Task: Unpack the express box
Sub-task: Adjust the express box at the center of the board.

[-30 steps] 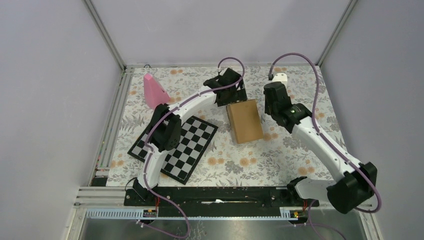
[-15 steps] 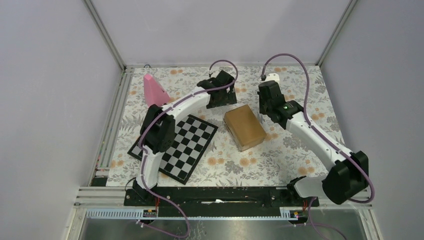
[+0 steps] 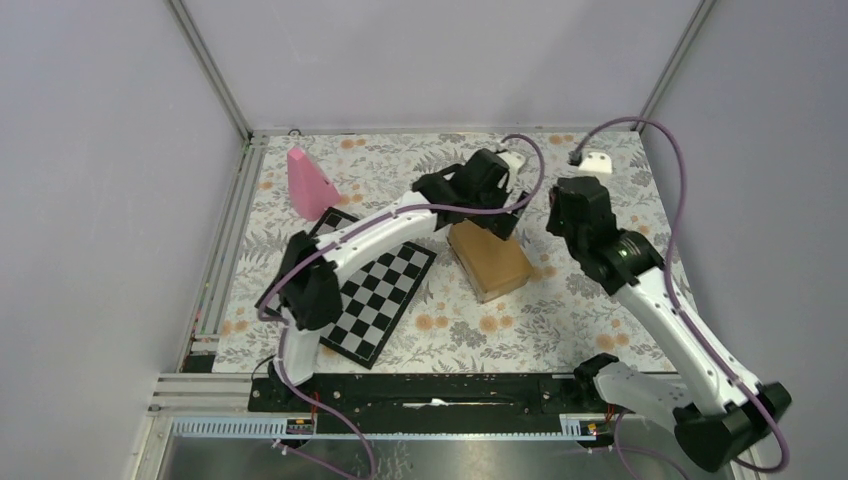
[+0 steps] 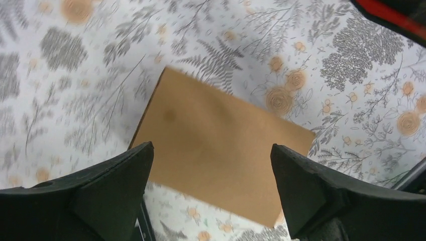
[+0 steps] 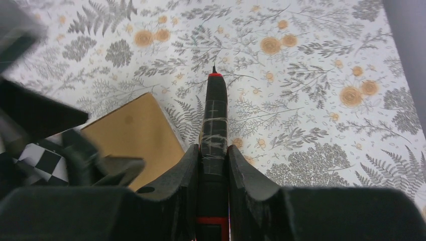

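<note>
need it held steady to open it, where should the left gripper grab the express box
From straight above, probably, pinching the two long side walls across the narrow width. The express box lies flat, broad face up, under the open left gripper; its fingers sit nearer the long axis, so a wrist turn looks needed.

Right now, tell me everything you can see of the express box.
The express box is a small plain brown cardboard cuboid, closed, with one faint dark spot on top. It lies flat on the floral cloth, skewed to the table edges, just right of the chessboard. The open left gripper hangs over its far end; no contact shows.
</note>
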Robot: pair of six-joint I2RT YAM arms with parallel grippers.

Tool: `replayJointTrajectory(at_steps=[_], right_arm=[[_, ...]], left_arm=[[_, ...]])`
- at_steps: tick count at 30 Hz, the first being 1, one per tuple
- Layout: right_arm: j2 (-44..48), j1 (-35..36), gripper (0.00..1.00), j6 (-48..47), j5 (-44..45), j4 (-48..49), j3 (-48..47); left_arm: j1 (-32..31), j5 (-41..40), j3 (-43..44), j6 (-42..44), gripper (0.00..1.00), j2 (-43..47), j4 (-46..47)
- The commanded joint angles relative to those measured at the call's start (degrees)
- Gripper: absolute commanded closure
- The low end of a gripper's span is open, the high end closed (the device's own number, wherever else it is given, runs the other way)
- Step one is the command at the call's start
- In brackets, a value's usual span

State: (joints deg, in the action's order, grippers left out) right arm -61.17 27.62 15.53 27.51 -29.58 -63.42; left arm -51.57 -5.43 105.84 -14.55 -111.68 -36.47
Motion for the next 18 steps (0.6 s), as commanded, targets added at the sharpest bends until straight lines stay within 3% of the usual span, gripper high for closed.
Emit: replayJointTrajectory(at_steps=[1,5,10,15,18], right_arm=[[7.8,-0.28,1.0,3.89,7.29,-0.45,2.03],[10.86,-0.29,1.0,4.61,7.61,-2.42,2.07],[11.43,-0.28,1.0,4.32,7.17,-3.98,1.66],[10.31,-0.33,1.0,5.07,4.56,-3.1,2.82],[9.54,-0.28,1.0,5.01,3.58,-2.01,3.38]], left_arm=[[-0.24,7.28,10.47,14.62,0.01,-8.79,-0.06],[-0.76,1.62,17.89,18.73,0.01,-16.68,-1.92],[-0.28,-3.72,17.13,18.48,0.01,-20.14,-0.05],[0.82,-7.22,12.1,8.47,0.01,-18.14,1.24],[1.61,-8.4,8.08,-3.94,0.01,-16.38,-1.41]])
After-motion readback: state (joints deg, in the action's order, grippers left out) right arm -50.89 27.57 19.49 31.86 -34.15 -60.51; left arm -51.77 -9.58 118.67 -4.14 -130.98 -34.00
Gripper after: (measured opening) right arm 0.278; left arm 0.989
